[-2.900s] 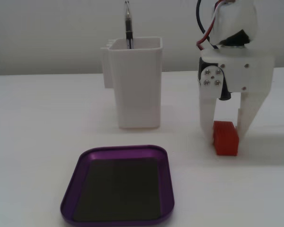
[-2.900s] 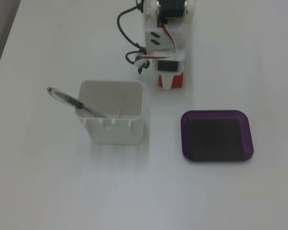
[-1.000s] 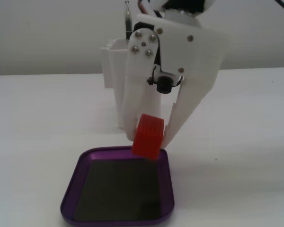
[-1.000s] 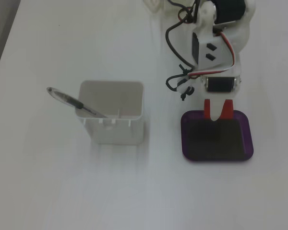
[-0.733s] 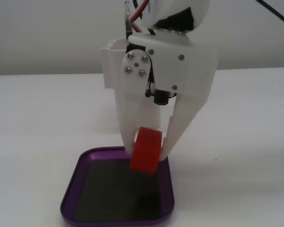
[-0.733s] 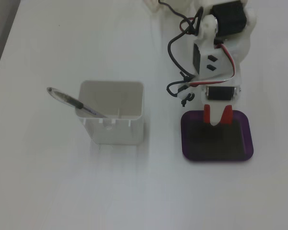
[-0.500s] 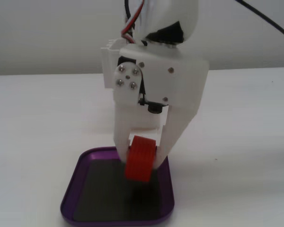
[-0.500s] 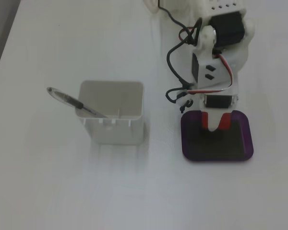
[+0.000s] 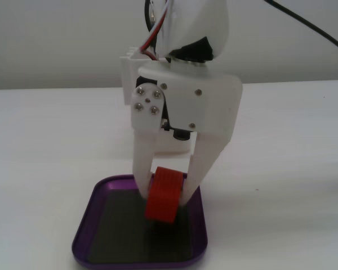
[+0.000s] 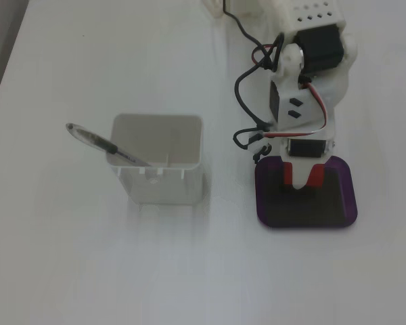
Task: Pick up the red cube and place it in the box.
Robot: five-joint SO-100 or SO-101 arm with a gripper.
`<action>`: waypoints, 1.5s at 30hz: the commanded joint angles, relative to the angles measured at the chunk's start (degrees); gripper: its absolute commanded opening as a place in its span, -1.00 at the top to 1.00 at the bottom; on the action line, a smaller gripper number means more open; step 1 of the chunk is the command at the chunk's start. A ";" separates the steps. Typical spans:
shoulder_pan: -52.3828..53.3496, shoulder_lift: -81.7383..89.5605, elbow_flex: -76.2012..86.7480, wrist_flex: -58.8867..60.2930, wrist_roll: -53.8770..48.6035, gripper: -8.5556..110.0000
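On a white table (image 9: 293, 169), the cube (image 9: 164, 195) is clamped between the fingers of the gripper (image 9: 164, 197) and held tilted, low over the box (image 9: 198, 225), evidently so that release drops it inside.

White plastic arm (image 10: 311, 61) with black servos, silver screws, red, white and black cables, and tapered white tool (image 9: 164, 198) fingers
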 commanded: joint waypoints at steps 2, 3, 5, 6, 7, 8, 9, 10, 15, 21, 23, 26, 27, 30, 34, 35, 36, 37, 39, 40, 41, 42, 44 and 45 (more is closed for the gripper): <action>-0.53 0.70 -2.55 0.44 -0.09 0.86; -0.53 0.70 -2.55 0.53 -0.09 0.86; -0.53 0.70 -2.55 0.70 -0.09 0.86; -0.53 0.70 -2.55 1.32 -0.18 0.86; -0.53 0.70 -2.55 1.76 -0.18 0.86; -0.53 0.70 -2.55 2.02 -0.18 0.85; -0.53 0.70 -2.55 2.02 -0.18 0.84; -0.53 0.70 -2.55 2.02 -0.18 0.82; -0.53 0.70 -2.55 2.11 -0.18 0.71; -0.62 0.79 -2.55 2.11 -0.18 0.66; -0.62 1.23 -2.55 2.64 -0.18 0.65; -0.70 1.49 -3.96 5.01 -0.18 0.61; -0.79 1.58 -5.10 6.50 -0.18 0.60; -0.88 1.67 -11.34 13.45 -0.18 0.57; -0.62 1.67 -21.62 23.12 -0.18 0.56; -0.44 1.67 -24.35 25.31 -0.18 0.56; -0.35 1.67 -27.25 27.42 -0.18 0.56; -0.26 1.76 -29.97 28.56 -0.18 0.56; -0.26 2.99 -33.31 29.36 -0.09 0.57; -0.26 4.48 -34.01 29.36 -0.09 0.57; -0.18 6.33 -33.75 29.36 -0.18 0.57; -0.35 8.44 -32.96 29.36 -0.18 0.57; -0.88 13.01 -30.15 29.36 -0.18 0.57; -0.88 15.56 -28.30 29.36 -0.18 0.57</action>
